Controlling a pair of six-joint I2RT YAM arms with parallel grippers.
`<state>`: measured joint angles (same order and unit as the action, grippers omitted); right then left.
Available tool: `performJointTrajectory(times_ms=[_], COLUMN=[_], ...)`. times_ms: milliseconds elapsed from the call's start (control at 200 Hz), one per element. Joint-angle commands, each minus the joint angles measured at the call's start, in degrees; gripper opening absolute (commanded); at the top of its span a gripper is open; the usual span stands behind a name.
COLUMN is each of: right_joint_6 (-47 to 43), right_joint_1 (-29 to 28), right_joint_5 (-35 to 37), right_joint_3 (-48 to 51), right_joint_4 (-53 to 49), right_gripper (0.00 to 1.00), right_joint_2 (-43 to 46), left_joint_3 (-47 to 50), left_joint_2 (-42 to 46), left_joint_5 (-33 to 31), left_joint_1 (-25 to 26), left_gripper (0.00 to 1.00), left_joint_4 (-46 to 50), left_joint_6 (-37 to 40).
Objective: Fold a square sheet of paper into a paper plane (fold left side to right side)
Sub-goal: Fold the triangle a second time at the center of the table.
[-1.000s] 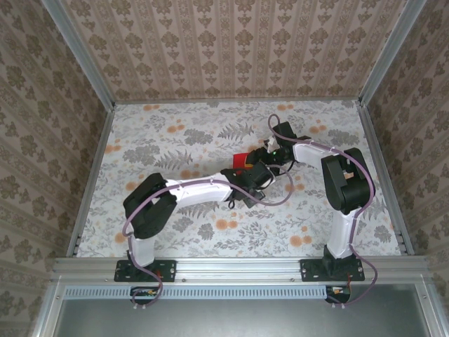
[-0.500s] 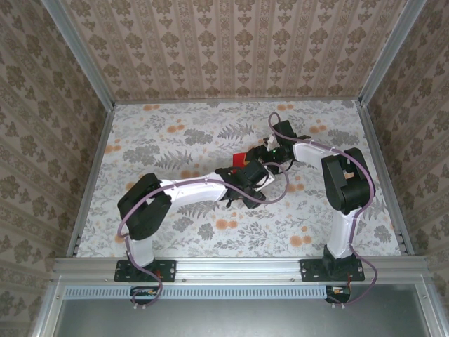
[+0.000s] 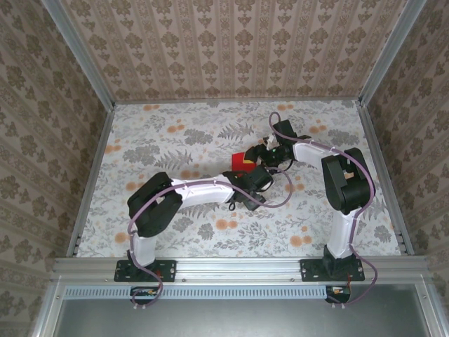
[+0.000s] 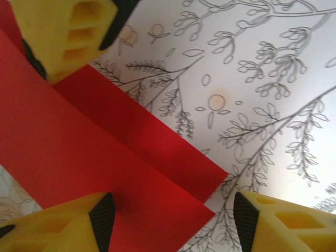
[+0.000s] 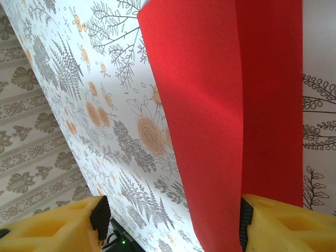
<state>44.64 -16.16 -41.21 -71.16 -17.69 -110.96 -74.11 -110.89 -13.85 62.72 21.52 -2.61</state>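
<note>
The square sheet of paper (image 3: 242, 159) is bright red and lies folded in two layers on the floral table near the middle. In the left wrist view the sheet (image 4: 105, 157) shows two stacked edges, with one corner lying between the jaws of my left gripper (image 4: 173, 223), which stands open just above it. One yellow finger (image 4: 63, 37) of the right gripper hangs over the sheet's far side. My right gripper (image 5: 170, 226) is open; the sheet's (image 5: 226, 105) raised upper layer runs down against its right pad. A paper plane is out of view.
The floral tablecloth (image 3: 175, 133) has bare room to the left and in front. Patterned walls with metal rails (image 3: 91, 175) close in the table on three sides. Both arms meet over the sheet, and a purple cable (image 3: 280, 200) loops between them.
My left gripper has gone from shut to open and let go of the red sheet. Its arm shifted slightly. The right arm has stayed still.
</note>
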Motion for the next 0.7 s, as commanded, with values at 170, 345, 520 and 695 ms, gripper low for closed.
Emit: performJointTrajectory(times_ms=[170,345,520,695], right_joint_6=[0.0,-1.5,-2.5,-2.8], right_joint_1=[-0.3,-0.3,-0.3,-0.2], right_joint_5=[-0.4,0.7,1.3,1.7], right_joint_3=[-0.9,-1.7,-2.1,-2.6], right_joint_4=[-0.5,-2.4,-3.4,-3.1], right_gripper=[0.66,0.66,0.66,0.67], right_joint_2=[1.2,0.8,0.7,0.9], left_joint_3=[-1.7,-1.7,-1.6,-1.0], left_joint_2=[0.6,1.4,1.9,3.1], left_joint_5=[-3.1,-2.3,-1.6,0.0], left_joint_1=[1.0,1.0,0.9,0.3], left_gripper=[0.24,0.11,0.01,0.0], left_joint_4=[1.3,1.4,1.5,1.5], left_joint_6=[1.1,1.0,0.7,-0.2])
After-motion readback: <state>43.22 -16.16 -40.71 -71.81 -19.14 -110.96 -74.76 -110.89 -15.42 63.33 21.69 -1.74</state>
